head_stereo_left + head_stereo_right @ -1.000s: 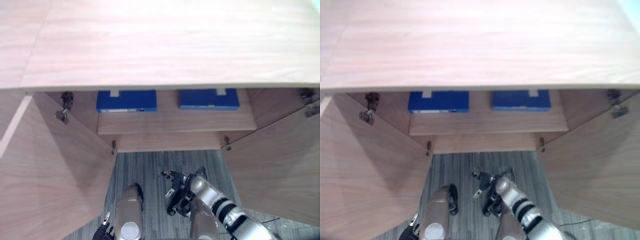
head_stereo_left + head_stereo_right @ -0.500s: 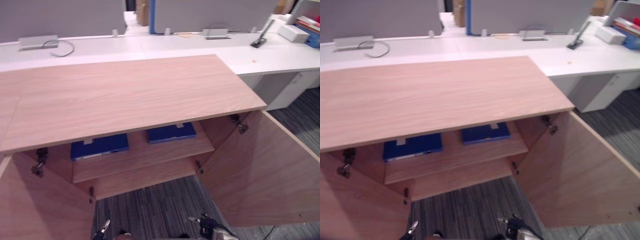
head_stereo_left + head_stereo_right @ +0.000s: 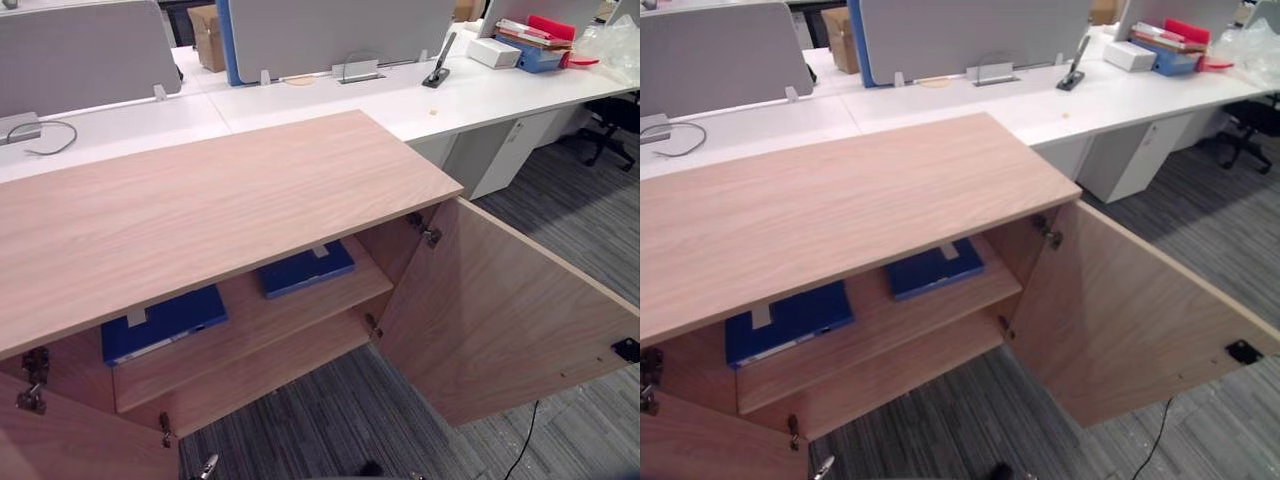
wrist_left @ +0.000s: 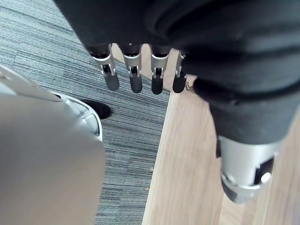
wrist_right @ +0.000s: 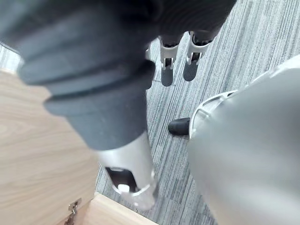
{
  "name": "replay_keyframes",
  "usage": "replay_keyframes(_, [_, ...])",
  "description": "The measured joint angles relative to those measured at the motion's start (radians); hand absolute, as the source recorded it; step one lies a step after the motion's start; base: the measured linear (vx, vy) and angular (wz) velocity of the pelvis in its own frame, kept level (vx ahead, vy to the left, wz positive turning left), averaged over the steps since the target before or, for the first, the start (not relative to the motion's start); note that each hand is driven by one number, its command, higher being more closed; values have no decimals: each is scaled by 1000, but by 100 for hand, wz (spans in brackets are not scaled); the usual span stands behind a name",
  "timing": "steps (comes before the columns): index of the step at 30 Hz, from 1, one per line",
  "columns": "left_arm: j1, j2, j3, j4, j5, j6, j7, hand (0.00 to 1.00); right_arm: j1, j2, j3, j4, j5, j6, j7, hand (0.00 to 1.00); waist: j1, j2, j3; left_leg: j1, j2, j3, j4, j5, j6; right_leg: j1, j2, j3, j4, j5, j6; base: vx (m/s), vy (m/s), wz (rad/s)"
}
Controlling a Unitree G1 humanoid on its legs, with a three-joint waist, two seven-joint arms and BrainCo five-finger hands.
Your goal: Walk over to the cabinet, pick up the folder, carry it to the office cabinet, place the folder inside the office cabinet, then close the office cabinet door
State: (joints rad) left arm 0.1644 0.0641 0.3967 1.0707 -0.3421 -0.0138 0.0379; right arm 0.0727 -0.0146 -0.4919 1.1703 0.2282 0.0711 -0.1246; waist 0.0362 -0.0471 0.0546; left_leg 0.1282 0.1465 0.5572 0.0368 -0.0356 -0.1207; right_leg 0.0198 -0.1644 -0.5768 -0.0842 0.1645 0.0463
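A low wooden cabinet (image 3: 200,205) stands in front of me with both doors swung open. Two blue folders lie flat on its upper shelf: one at the left (image 3: 163,322), one further right (image 3: 305,268). My left hand (image 4: 132,70) hangs beside the open left door (image 4: 187,164) with its fingers straight and empty, pointing at the carpet. My right hand (image 5: 167,65) also hangs low over the carpet, fingers straight, holding nothing. Both hands are well below and in front of the shelf.
The right door (image 3: 500,320) juts out over the grey carpet (image 3: 330,430). Behind the cabinet runs a white desk (image 3: 470,95) with grey screens (image 3: 330,30), a cable and stacked files (image 3: 535,45). An office chair (image 3: 615,125) stands at the far right.
The camera has lifted from looking straight down at the cabinet's front to looking across its top and the desks. The arms dropped out of the eye views. The folders have not moved.
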Motion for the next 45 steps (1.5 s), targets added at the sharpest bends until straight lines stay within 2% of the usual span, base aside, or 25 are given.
replay_keyframes(5, [14,0,1,1,1,1,6,0,1,6,-42,-48,121,-44,-52,0,-6,5,-1,27,1,48,12,-28,-12,-4,5,53,-6,3,2,-8,-27,-28])
replay_keyframes(9, [25,1,9,1,21,5,12,0,12,10,-78,-170,147,-72,-99,0,-23,10,-4,30,3,88,39,-51,-10,-20,8,98,-6,9,5,12,-8,-37])
replay_keyframes(12, [30,-1,22,1,40,8,13,0,27,10,-79,-343,136,-75,-134,0,-23,18,-6,32,1,84,47,-62,-8,-43,16,146,-6,17,3,49,-14,-50])
replay_keyframes(16, [29,-9,20,-2,64,9,14,0,21,6,-160,-542,74,-85,-185,0,-32,35,-18,34,3,61,55,-73,-1,-51,22,172,-6,21,4,31,-24,-19])
replay_keyframes(21, [28,-12,-2,-3,68,10,14,0,2,-13,-197,-679,19,-93,-237,0,-40,47,-20,38,7,49,66,-85,-4,-45,24,178,-7,23,4,-15,-9,-2])
replay_keyframes(26, [40,-8,-23,-19,86,17,12,0,-62,-73,-229,-754,-19,-93,-253,0,-42,57,-14,49,13,50,89,-109,-8,-41,27,190,-8,21,-2,-62,-20,-9])
replay_keyframes(31, [50,-3,-49,-20,105,24,10,0,-132,-165,-221,-767,-57,-94,-253,0,-45,67,-12,48,13,45,91,-108,-8,-42,27,189,-8,22,-1,-12,-6,-1])
replay_keyframes(35, [53,-2,-67,-20,114,25,6,0,-223,-277,-91,-758,-79,-101,-232,0,-44,90,-6,46,14,25,88,-108,-8,-42,29,184,-8,24,2,6,-8,2])
replay_keyframes(39, [57,0,-78,-20,115,24,2,0,-280,-303,-29,-711,-92,-109,-231,0,-43,92,-6,44,13,-14,76,-108,-8,-39,33,176,-8,24,2,19,-16,4])
replay_keyframes(45, [56,4,-85,-19,114,22,-4,0,-280,-375,53,-667,-90,-114,-217,0,-59,92,-5,36,13,-24,72,-107,-7,-40,34,172,-7,26,3,5,-1,0])
